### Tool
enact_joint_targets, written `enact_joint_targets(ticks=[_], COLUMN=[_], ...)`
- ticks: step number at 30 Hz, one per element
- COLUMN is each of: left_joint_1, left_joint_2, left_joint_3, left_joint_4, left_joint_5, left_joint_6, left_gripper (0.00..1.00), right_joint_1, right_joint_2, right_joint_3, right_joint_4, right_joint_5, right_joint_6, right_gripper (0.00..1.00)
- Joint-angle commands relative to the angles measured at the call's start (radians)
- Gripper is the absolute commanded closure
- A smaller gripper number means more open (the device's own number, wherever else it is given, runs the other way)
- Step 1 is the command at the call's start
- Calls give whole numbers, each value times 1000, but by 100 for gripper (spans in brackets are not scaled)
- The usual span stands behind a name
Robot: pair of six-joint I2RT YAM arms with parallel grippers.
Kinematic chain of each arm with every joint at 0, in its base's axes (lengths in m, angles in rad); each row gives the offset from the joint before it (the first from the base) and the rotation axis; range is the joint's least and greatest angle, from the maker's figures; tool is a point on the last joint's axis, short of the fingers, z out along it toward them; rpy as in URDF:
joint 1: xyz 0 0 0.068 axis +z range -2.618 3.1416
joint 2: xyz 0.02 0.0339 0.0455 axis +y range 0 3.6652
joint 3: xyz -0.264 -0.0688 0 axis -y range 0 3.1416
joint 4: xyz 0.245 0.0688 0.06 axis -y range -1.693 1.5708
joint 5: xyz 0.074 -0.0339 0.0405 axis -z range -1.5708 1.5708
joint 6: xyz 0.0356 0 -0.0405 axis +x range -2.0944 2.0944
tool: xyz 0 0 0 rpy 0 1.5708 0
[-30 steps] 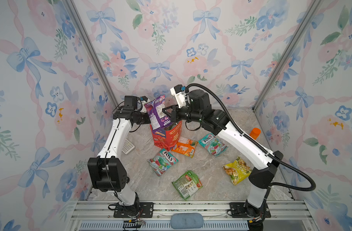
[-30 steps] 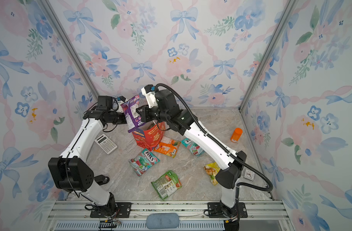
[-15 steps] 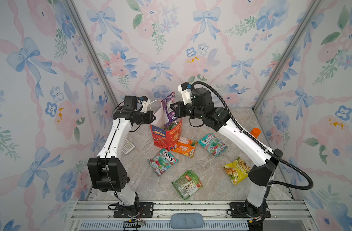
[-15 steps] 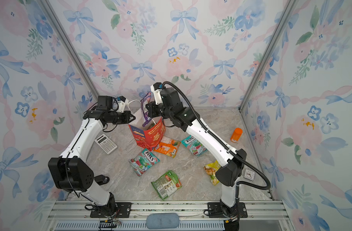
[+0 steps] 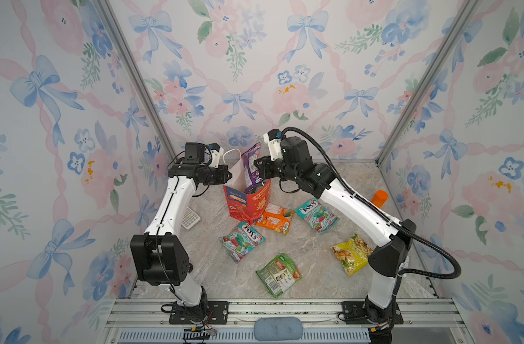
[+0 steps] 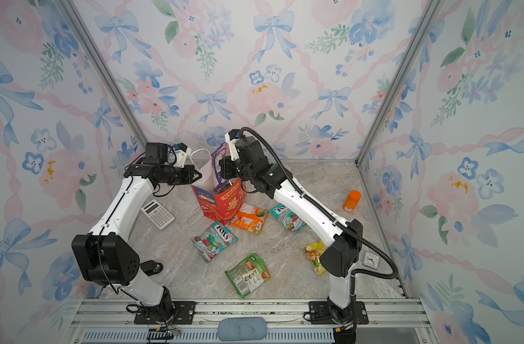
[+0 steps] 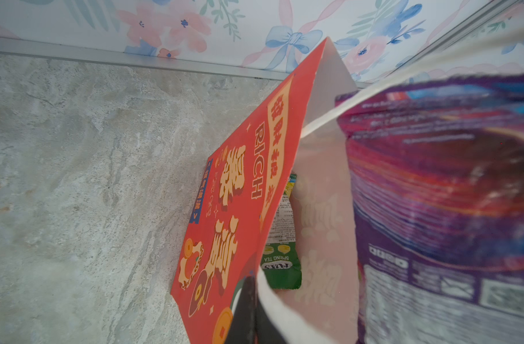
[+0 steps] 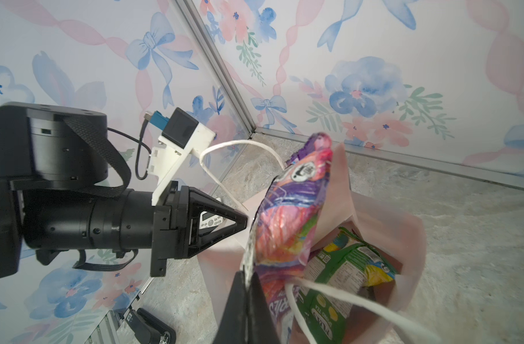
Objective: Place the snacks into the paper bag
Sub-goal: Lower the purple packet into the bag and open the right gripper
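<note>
Over the bag's mouth: purple packet (image 5: 252, 165) is held upright, its lower end dipped inside the paper bag (image 5: 245, 205).
Right gripper (image 8: 246, 277): closed on the purple packet's edge.
Left gripper (image 7: 252, 295): clamped on the paper bag's side wall at the rim.
Inside the bag: green packet (image 8: 344, 268) is seen.
On the table: orange packet (image 5: 274, 219) touches the bag's base; teal packet (image 5: 243, 239), second teal packet (image 5: 316, 214), yellow packet (image 5: 351, 253) and second green packet (image 5: 278, 274) are spread out apart from it.
</note>
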Motion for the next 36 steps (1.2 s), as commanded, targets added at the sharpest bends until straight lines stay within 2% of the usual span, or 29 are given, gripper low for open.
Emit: enact_joint_targets(ticks=[1, 8, 20, 26, 28, 30, 32, 36], left_joint_1=[2, 2, 2, 3, 3, 2, 3, 5], left_joint_2=[-20, -23, -25, -27, -26, -27, -26, -27], left_joint_3=[-18, -18, -19, -19, -20, -20, -19, -19], left_joint_4=[-27, -28, -28, -27, -28, -27, -28, -27], left_joint_5=[11, 12, 10, 9, 9, 9, 8, 7], left_joint_6=[-7, -7, -6, -6, -5, -5, -5, -5], left_gripper=[100, 100, 100, 100, 100, 100, 100, 100], right_joint_1=[11, 30, 40, 25, 18, 11, 9, 5], right_joint_2=[2, -13, 52, 51, 41, 23, -4, -68], right_joint_3=[-25, -97, -62, -98, -116, -133, -158, -204], right_joint_4=[82, 150, 181, 202, 207, 211, 220, 237], right_joint_5=[52, 110, 86, 82, 79, 79, 79, 83], right_joint_6=[19, 34, 72, 98, 107, 111, 107, 83], right_gripper=[100, 100, 100, 100, 94, 79, 60, 38])
